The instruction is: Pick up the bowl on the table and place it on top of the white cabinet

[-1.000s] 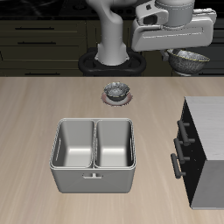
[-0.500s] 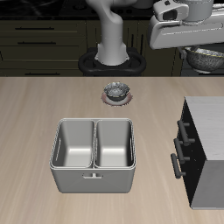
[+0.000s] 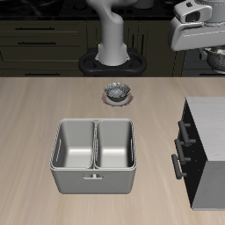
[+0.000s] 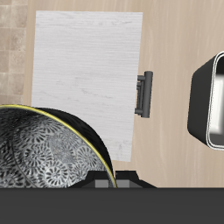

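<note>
My gripper (image 3: 213, 49) is high in the air above the table's back edge, over the side where the white cabinet (image 3: 207, 132) stands. It is shut on the rim of the small silvery bowl (image 3: 217, 59), which hangs under it and is partly cut off by the picture's edge. In the wrist view the bowl's speckled inside (image 4: 44, 153) is close up, with the cabinet's pale top (image 4: 87, 70) straight below and its grey bar handle (image 4: 146, 92) at the edge. The table (image 3: 35, 114) is light wood grain.
A grey two-compartment metal basin (image 3: 95, 154) stands mid-table towards the front edge; it also shows in the wrist view (image 4: 210, 101). A twin bowl on a pinkish disc (image 3: 116, 90) sits farther back, before the robot's base (image 3: 112, 53).
My gripper has carried the bowl sideways at the same height, away from the robot's base and towards the cabinet's side, until the bowl is partly off the picture's edge.
</note>
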